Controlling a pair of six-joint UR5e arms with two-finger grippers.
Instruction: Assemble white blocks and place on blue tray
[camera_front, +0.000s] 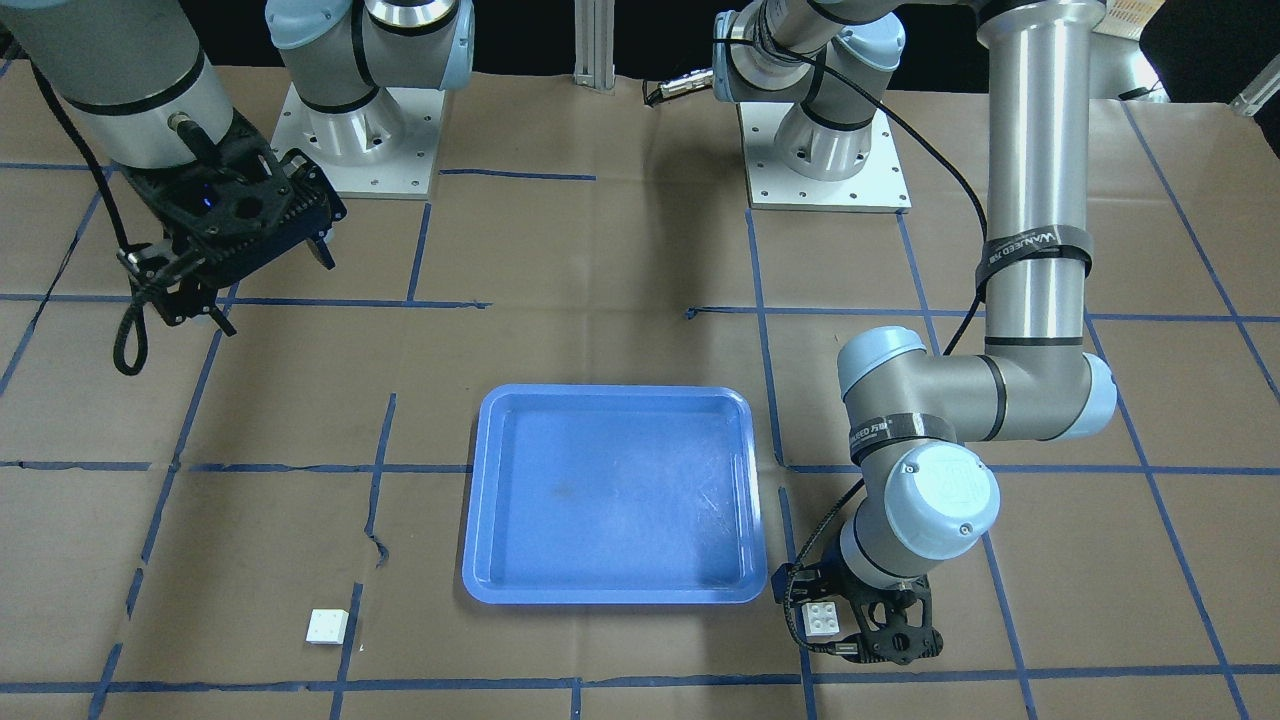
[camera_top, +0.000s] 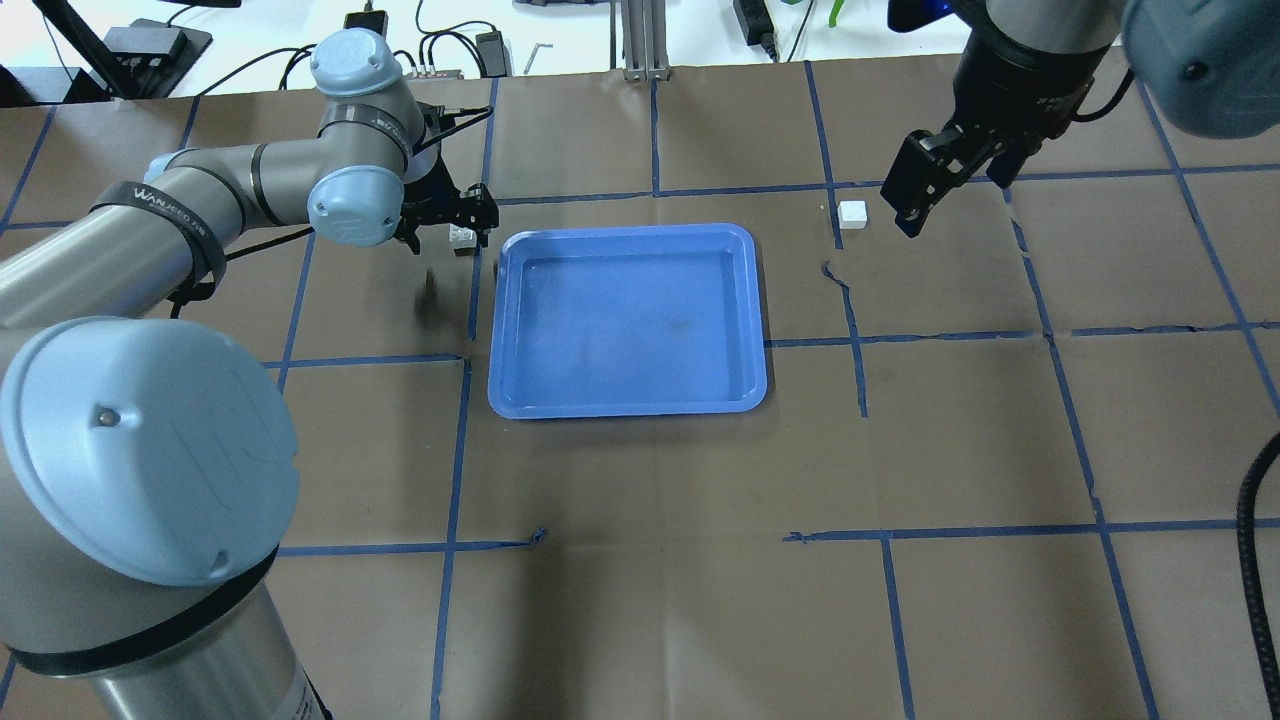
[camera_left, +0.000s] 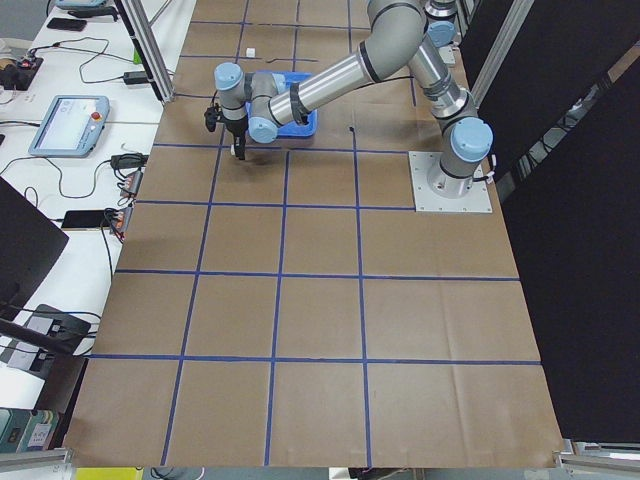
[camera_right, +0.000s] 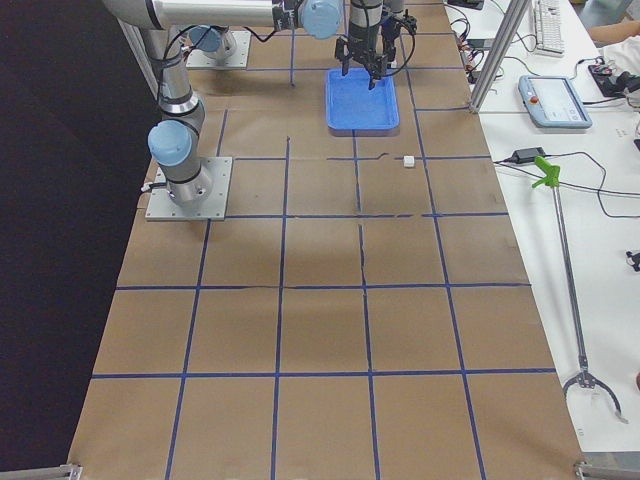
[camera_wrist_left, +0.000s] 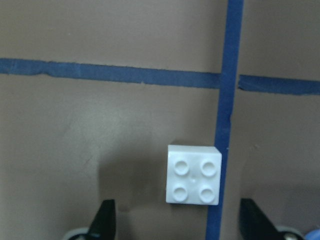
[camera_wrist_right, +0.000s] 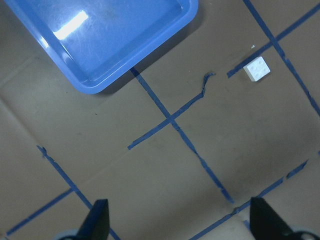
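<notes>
One white block (camera_front: 822, 618) lies studs up on the paper just off the blue tray's (camera_front: 478, 500) corner, on a blue tape line. My left gripper (camera_front: 845, 630) hangs low over it, open; in the left wrist view the block (camera_wrist_left: 193, 175) sits between and just ahead of the spread fingertips (camera_wrist_left: 105, 220), untouched. The second white block (camera_top: 852, 214) lies on the paper on the tray's (camera_top: 497, 330) other side. My right gripper (camera_top: 930, 195) is open and empty, raised beside and above that block. The right wrist view shows this block (camera_wrist_right: 258, 69) and a tray corner (camera_wrist_right: 165, 35). The tray holds nothing.
Brown paper with a grid of blue tape covers the table. Both arm bases (camera_front: 820, 170) stand on white plates at the robot's side. A crooked end of blue tape lies between the tray and the second block. Cables and devices lie beyond the table's far edge.
</notes>
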